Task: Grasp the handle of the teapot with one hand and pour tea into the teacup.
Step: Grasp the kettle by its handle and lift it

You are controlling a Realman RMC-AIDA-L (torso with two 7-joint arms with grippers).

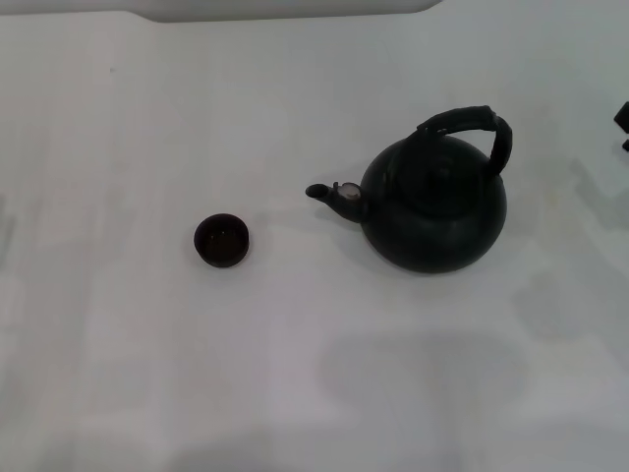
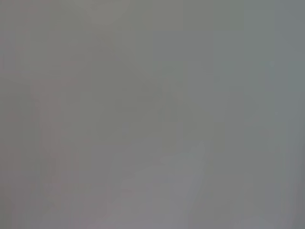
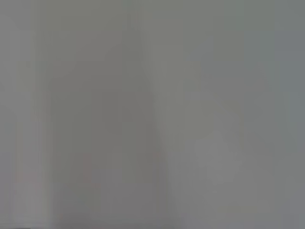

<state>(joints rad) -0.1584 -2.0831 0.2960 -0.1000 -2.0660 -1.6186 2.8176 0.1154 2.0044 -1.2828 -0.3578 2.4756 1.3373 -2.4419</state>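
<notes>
Teapot [image 1: 433,211] upright, well right of teacup [image 1: 221,240]; right end effector [image 1: 622,123] at right edge, opening indiscernible.

A bare test bench rather than a home: a plain white table [image 1: 295,393] holds only a teapot [image 1: 432,202] and, well apart to its left, a teacup [image 1: 221,240].

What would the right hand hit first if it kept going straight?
Probably the handle of the teapot, nearest the right hand at the picture's edge; its exact heading cannot be told.
</notes>
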